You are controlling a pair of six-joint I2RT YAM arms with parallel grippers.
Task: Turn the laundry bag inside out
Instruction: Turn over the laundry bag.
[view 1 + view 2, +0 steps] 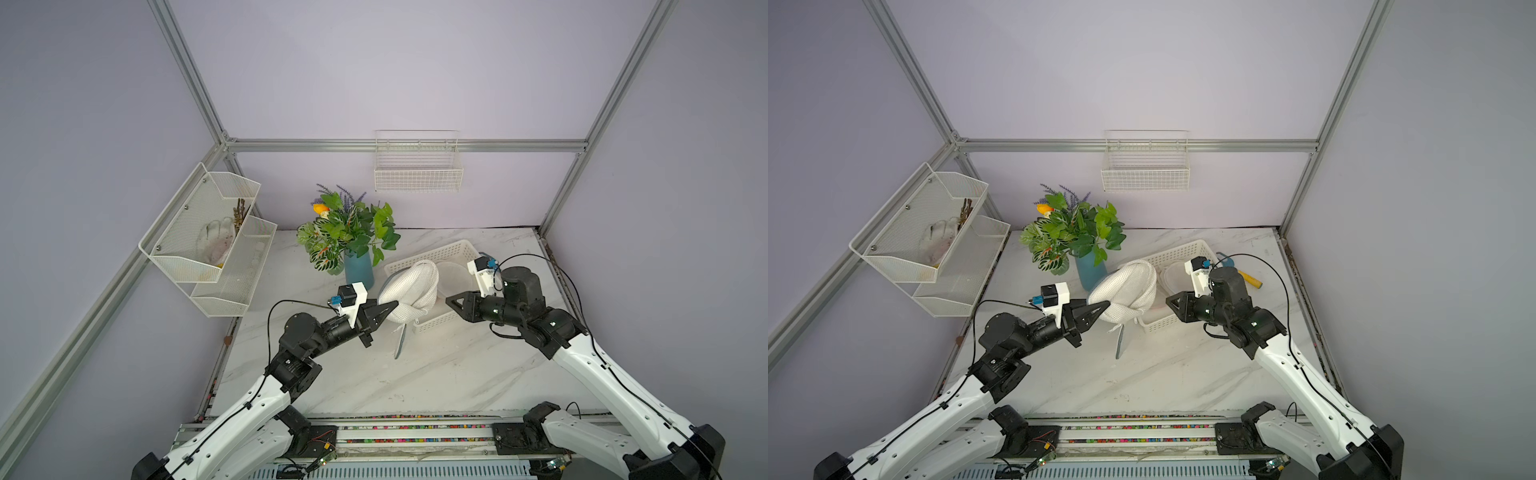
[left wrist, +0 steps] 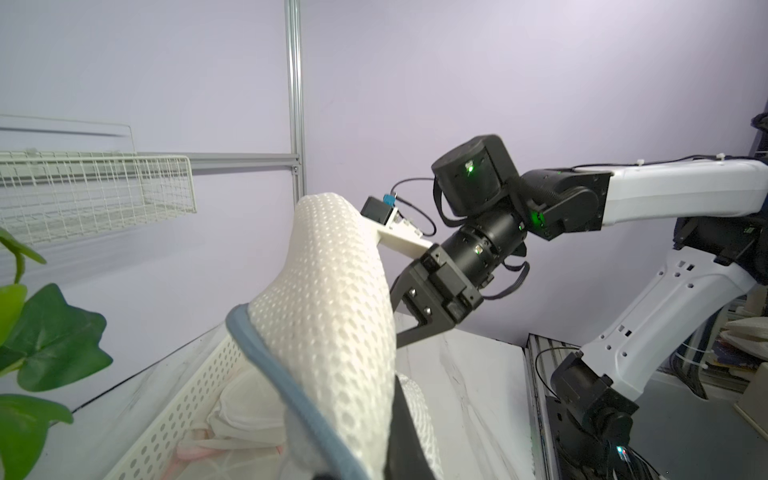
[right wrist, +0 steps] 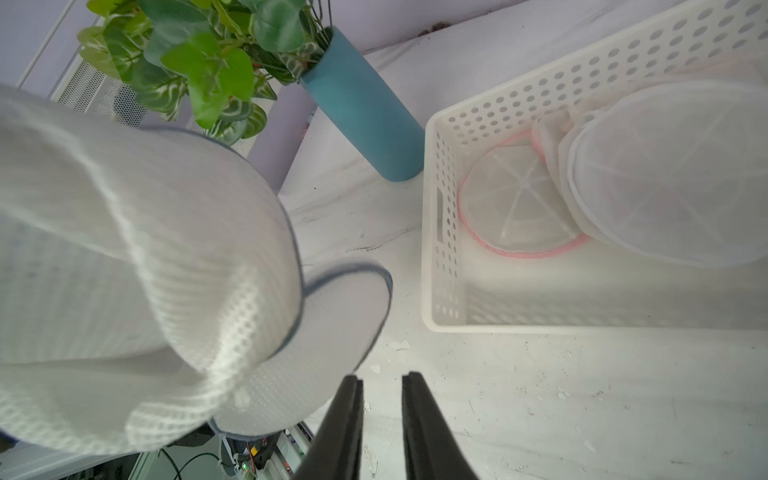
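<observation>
Centre frame in both top views, held up over the marble surface (image 1: 436, 374): white mesh laundry bag (image 1: 411, 291), bunched in a thick roll, pinched in the fully closed left gripper (image 1: 394, 305). Just right of it, right gripper (image 1: 449, 300), narrowly parted, empty. Seemingly mid-turn; eversion unfinished.

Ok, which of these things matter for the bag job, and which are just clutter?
In play: laundry bag, left gripper gripping it, right gripper open beside it.
Clutter: blue vase, white basket of mesh bags, wall wire basket, mesh rack.
</observation>
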